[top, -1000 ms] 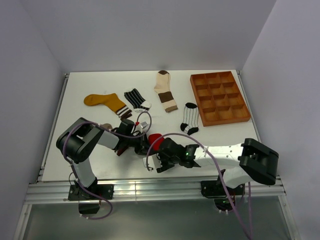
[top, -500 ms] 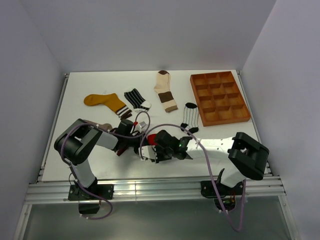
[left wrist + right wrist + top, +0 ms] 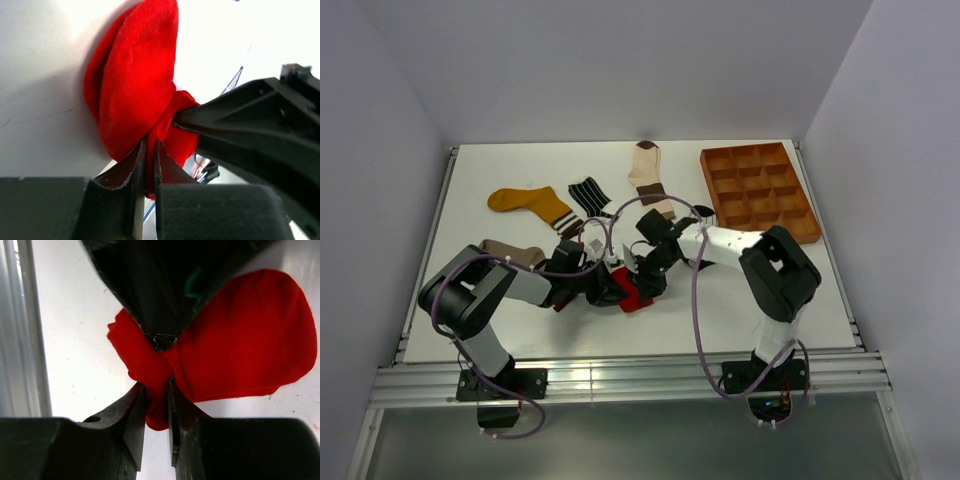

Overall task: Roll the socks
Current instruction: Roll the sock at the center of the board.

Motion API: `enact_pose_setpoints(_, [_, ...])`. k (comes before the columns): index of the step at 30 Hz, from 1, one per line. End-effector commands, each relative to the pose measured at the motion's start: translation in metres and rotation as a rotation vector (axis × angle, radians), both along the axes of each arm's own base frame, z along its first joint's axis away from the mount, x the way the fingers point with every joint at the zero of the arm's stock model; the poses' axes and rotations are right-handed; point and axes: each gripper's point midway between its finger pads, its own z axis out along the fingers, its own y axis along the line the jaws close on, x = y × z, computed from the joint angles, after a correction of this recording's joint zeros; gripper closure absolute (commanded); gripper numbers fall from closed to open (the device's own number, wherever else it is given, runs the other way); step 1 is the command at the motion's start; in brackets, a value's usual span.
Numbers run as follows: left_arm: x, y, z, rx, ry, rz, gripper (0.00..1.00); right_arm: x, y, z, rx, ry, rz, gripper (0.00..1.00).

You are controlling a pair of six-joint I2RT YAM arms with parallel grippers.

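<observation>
The left claw (image 3: 149,150) is clenched on a fold of the red sock (image 3: 135,85), its two fingers nearly touching with red cloth pinched between them. The right claw (image 3: 156,389) grips the same sock from the opposite side (its fingers, too, stand close together, with a bunched edge of fabric between them). The two claws meet tip to tip over the cloth. The red sock lies on the white table (image 3: 520,165), toward the front middle between the two arms, part bunched at the claws and part spread flat. Farther back lie the mustard sock (image 3: 525,203), the striped sock (image 3: 590,195) and the cream sock (image 3: 648,170), apart from one another. The taupe sock (image 3: 508,249) lies beside the left arm. The tray (image 3: 760,195) sits at the back right.
</observation>
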Motion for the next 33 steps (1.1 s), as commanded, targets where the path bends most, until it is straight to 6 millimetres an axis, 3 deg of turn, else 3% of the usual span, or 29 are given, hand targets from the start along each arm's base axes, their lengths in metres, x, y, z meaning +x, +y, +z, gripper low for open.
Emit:
enact_pose_setpoints(1, [-0.017, 0.011, -0.014, 0.061, 0.066, 0.018, 0.87, 0.000, -0.040, -0.005, -0.124, 0.153, -0.057, 0.81])
enact_pose_setpoints(3, [-0.014, 0.011, -0.014, 0.071, 0.049, 0.033, 0.87, 0.008, -0.038, -0.007, -0.131, 0.204, -0.082, 0.80])
enact_pose_setpoints(4, [-0.014, 0.012, -0.015, 0.080, 0.044, 0.035, 0.87, 0.002, -0.042, -0.005, -0.157, 0.255, -0.085, 0.80])
enact_pose_setpoints(10, [-0.005, 0.015, -0.014, 0.137, -0.050, 0.071, 0.80, 0.010, -0.043, -0.016, -0.234, 0.376, -0.126, 0.80])
enact_pose_setpoints(15, [0.003, 0.022, -0.011, 0.178, -0.144, 0.114, 0.71, 0.012, -0.047, -0.028, -0.281, 0.396, -0.145, 0.80])
enact_pose_setpoints(19, [0.011, 0.029, -0.009, 0.240, -0.229, 0.148, 0.58, 0.017, -0.046, -0.036, -0.317, 0.411, -0.167, 0.80])
enact_pose_setpoints(27, [0.025, 0.022, 0.021, 0.322, -0.491, 0.141, 0.49, 0.020, -0.047, -0.041, -0.360, 0.440, -0.178, 0.80])
enact_pose_setpoints(33, [0.034, 0.010, 0.051, 0.283, -0.659, 0.121, 0.46, 0.022, -0.048, -0.048, -0.393, 0.468, -0.202, 0.79])
